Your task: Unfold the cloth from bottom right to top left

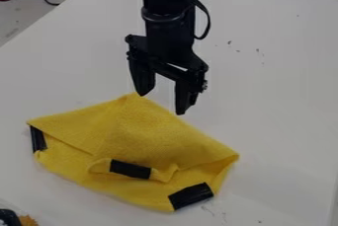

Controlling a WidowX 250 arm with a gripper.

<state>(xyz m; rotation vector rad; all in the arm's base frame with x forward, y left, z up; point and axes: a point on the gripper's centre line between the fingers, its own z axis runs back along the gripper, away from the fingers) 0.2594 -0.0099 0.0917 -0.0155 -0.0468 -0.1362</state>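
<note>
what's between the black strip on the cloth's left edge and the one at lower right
Yellow cloth and a third black strip, in the camera view.

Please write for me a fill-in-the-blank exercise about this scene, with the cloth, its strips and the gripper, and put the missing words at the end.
The colour of the cloth is ____.
Counting each piece separately, the black strips seen on the cloth number ____.
The gripper is not shut: its two fingertips stand ____.
The colour of the table under the cloth is ____.

Missing words: yellow; three; apart; white.
</note>
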